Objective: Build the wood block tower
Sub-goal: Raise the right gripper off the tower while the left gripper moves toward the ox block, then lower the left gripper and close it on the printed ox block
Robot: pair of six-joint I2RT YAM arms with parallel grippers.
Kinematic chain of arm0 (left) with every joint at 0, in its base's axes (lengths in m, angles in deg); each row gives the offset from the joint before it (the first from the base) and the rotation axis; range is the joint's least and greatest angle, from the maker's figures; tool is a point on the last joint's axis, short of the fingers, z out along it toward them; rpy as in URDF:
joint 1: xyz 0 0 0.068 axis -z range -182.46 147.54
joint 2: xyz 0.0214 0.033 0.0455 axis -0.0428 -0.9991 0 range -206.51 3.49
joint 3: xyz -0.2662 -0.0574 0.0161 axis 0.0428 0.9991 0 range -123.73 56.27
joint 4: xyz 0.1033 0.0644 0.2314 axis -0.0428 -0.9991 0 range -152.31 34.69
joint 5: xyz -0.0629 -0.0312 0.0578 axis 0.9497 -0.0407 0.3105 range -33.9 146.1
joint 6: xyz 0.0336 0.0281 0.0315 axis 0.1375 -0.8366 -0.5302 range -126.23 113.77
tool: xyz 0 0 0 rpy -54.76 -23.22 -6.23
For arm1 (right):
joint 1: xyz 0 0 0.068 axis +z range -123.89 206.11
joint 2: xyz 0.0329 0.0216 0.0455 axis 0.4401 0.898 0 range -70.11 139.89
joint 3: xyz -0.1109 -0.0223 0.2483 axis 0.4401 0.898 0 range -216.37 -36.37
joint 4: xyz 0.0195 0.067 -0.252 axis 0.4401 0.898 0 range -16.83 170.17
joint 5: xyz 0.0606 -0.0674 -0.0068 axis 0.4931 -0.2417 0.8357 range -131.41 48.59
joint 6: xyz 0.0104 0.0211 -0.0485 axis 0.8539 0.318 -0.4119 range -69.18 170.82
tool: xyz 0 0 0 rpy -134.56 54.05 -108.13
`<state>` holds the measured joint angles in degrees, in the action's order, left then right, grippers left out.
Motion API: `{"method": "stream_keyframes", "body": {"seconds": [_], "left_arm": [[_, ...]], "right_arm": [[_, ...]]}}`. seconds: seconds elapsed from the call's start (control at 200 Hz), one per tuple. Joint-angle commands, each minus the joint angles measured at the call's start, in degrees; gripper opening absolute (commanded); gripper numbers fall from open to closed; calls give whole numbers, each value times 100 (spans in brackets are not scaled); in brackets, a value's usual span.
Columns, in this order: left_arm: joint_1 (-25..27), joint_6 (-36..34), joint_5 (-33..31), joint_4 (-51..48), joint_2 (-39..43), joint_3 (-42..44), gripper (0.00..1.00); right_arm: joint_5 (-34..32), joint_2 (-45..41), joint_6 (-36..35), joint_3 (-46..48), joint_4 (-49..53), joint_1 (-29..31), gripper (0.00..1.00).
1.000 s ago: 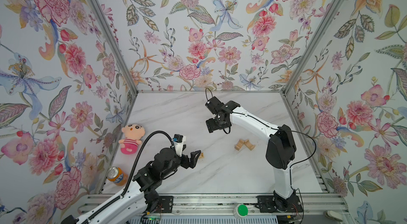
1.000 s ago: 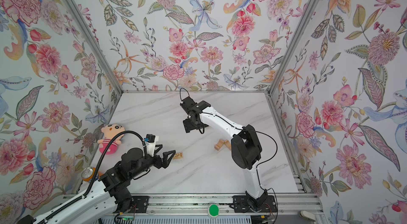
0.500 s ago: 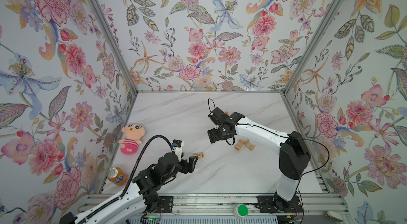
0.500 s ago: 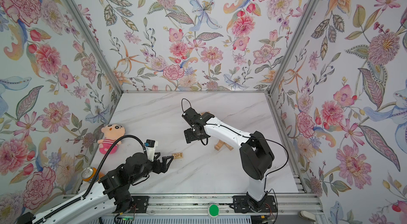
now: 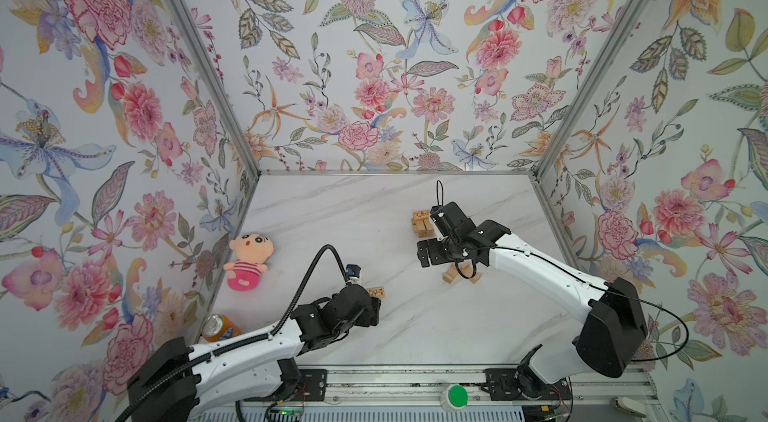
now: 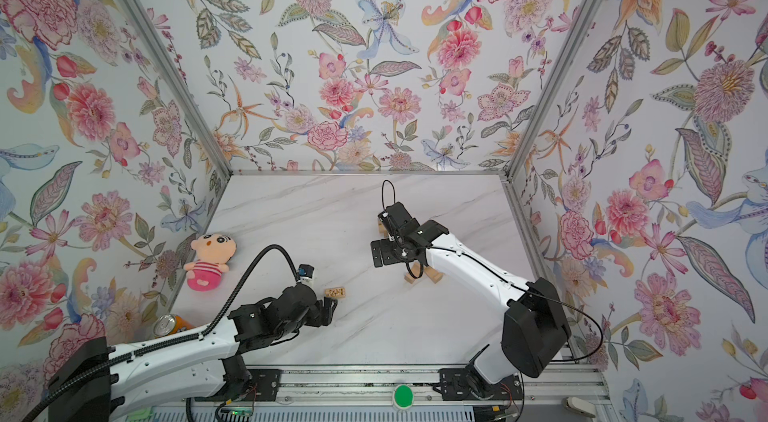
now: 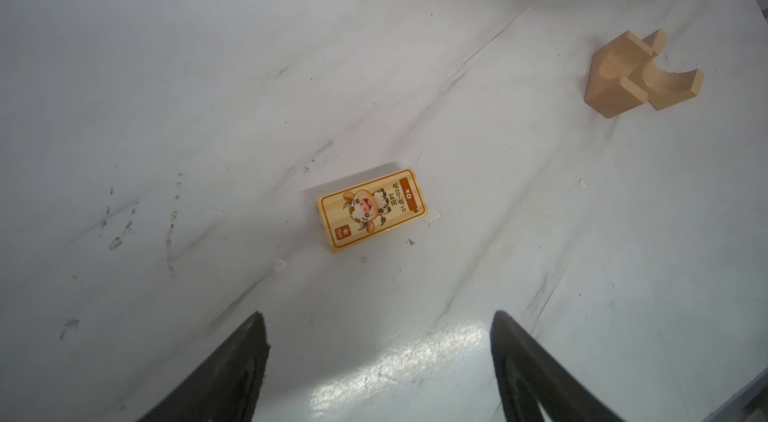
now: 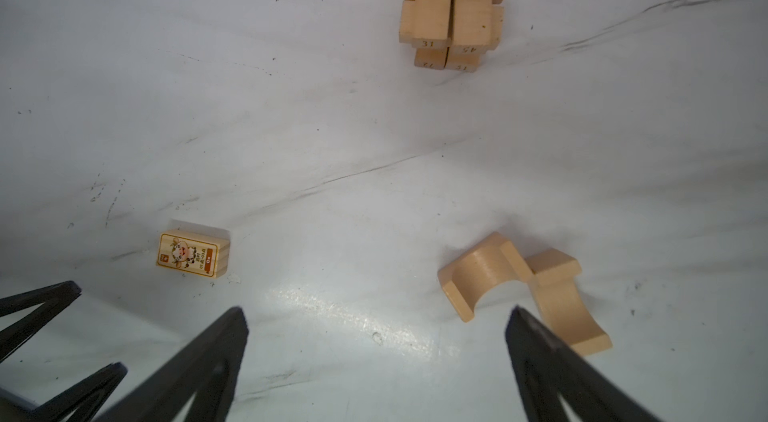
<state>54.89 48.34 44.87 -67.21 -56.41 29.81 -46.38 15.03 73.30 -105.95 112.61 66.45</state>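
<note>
The tower (image 5: 422, 224) is a small crisscrossed stack of tan wood blocks with a printed block on top. It stands at the back middle and, in the right wrist view, the tower (image 8: 453, 13) is far from the jaws. In a top view the tower (image 6: 380, 227) is mostly hidden by the arm. My right gripper (image 5: 432, 251) (image 8: 376, 312) is open and empty in front of it, beside two arch-shaped blocks (image 5: 451, 274) (image 8: 482, 270). A printed block (image 5: 377, 292) (image 7: 372, 210) lies flat just ahead of my open, empty left gripper (image 5: 374, 308) (image 7: 378, 316).
A pink plush doll (image 5: 247, 260) lies by the left wall. An orange drink can (image 5: 218, 326) stands at the front left corner. Both arm bases sit on the rail (image 5: 415, 382) along the front edge.
My right gripper has swung from over the tower toward the front, to beside the arch blocks. The left gripper has drawn slightly toward the front. The printed block has not moved.
</note>
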Motion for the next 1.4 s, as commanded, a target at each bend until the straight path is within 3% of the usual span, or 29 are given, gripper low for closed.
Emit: {"method": "stream_keyframes", "body": {"seconds": [0.0,0.19,0.485,0.956,1.191,1.396], "left_arm": [[62,297,-216,-12,-493,-500,85],[62,455,-312,-685,-1442,-1263,82],[34,716,-400,-1564,-2133,-1946,78],[-290,653,11,-1295,-2646,-2011,76],[-419,579,93,-1146,-2781,-1978,73],[-506,549,173,-992,-2853,-1942,72]], "right_arm": [[32,-355,-173,226,-182,-57,99],[24,-878,-201,612,-191,-77,99],[-13,-1915,-143,1163,-262,-124,99],[493,-2447,-176,1526,-347,-170,99],[1400,-2788,-303,1556,-349,-196,99],[1420,-2827,-302,1704,-348,-253,99]]}}
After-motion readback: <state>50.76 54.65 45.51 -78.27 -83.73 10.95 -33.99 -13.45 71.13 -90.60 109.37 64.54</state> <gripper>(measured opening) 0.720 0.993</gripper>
